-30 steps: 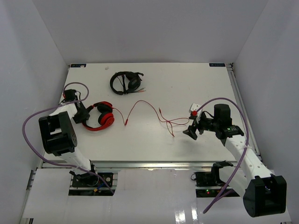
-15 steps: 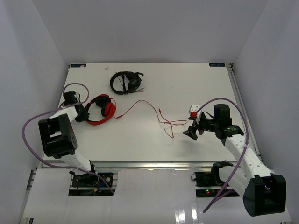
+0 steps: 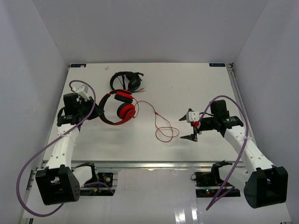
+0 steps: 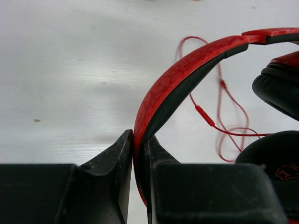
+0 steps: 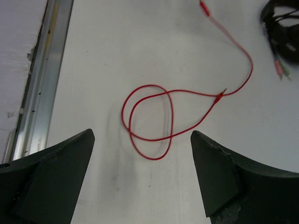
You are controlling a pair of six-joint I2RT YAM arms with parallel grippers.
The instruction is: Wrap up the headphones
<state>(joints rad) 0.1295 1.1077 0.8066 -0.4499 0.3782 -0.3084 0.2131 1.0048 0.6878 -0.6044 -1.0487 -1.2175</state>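
Note:
The red headphones (image 3: 122, 108) are held raised at the left of the table, just in front of the black pair. My left gripper (image 3: 97, 111) is shut on the red headband (image 4: 177, 79), which is pinched between the jaws of the gripper (image 4: 139, 144). The black-padded earcups (image 4: 280, 84) hang to the right of the fingers. The thin red cable (image 3: 156, 116) trails right from the earcups and ends in a loose loop (image 5: 149, 121) on the table. My right gripper (image 3: 189, 126) stands open just right of that loop, its fingers (image 5: 142, 136) wide apart and holding nothing.
All-black headphones (image 3: 125, 80) lie at the back left, their edge also showing in the right wrist view (image 5: 282, 28). A metal rail (image 5: 44, 74) runs along the table's edge. White walls close the table in on three sides.
My left gripper has shut on the red headband and carried the headphones right and further back. The cable's headphone end was carried right with them, while its loop stayed on the table. The right gripper shifted slightly left, still open.

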